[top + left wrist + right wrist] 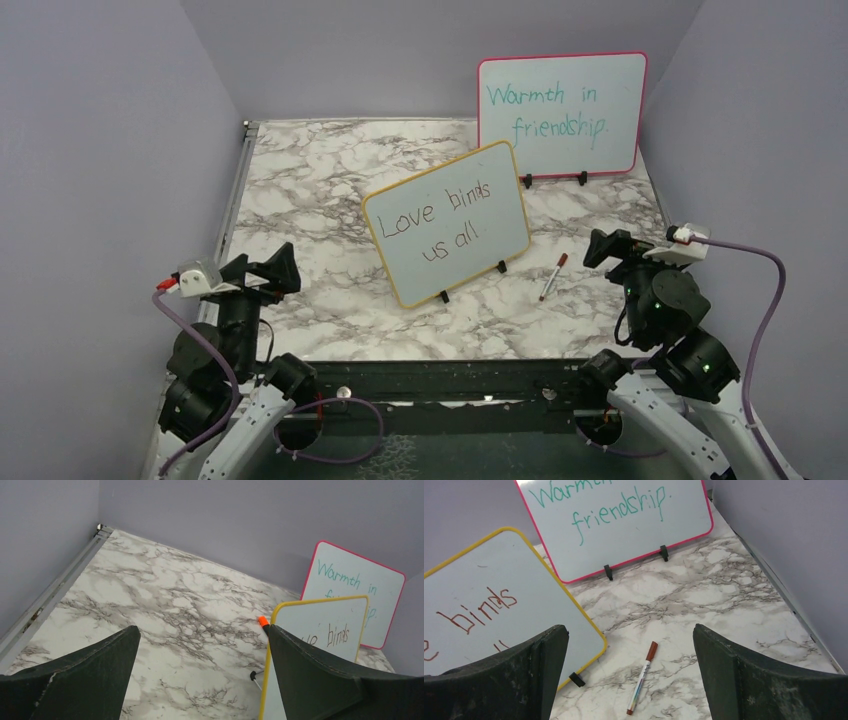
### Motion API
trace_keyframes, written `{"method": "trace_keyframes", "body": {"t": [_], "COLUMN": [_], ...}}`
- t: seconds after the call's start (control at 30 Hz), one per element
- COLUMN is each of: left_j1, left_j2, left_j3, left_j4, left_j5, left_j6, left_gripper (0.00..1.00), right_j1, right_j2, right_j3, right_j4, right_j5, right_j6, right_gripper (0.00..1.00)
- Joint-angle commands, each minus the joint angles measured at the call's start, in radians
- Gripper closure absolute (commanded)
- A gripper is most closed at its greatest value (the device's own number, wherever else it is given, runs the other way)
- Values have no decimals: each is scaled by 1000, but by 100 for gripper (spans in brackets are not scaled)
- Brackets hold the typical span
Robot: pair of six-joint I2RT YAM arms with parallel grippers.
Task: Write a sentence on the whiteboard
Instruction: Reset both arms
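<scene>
The whiteboard (480, 250) with the yellow frame stands near the middle of the marble table (300, 180), leaning back on small black clip feet and turned a little toward the right arm. The sentence (408, 220) "Love binds us all" is on it in two thin dark lines, so the writing seems to be complete. Behind it, against the back wall, stands a pink-framed board (562, 112) with teal words. A marker (553, 277) with a reddish cap lies flat on the table, between the whiteboard and the right arm and touching neither. The left gripper (204, 630) has its jaws wide apart and holds nothing. The right gripper (630, 627) also has its jaws spread wide with nothing between them, and it hangs above the marker. I judge that the whiteboard is a thin, stiff and light panel. Its glossy face is slippery, and on such small feet it may slide or tip backward under a push. If it must be steadied, the best place is the frame at a side edge or a top corner, far from the ink, because this ink probably smears easily. The marker is slim and smooth and may roll, so the middle of its barrel is the safest place to pinch.
</scene>
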Motion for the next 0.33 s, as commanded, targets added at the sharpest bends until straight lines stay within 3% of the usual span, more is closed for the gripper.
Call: {"method": "trace_keyframes", "body": {"t": [0.0,0.3], "left_j1": [4,4], "left_j2": [-15,-20], "left_j3": [-31,-39], "left_j4": [-10,7], "left_j5": [-48,-76], "left_j6": [-20,-24], "left_gripper": [1,1], "right_j1": [-4,-3], "right_j2": [-20,-13], "right_j3": [-24,-31], "right_j4": [40,50], "right_j5": [-23,-24], "right_j6": [-73,-77], "right_gripper": [0,0]}}
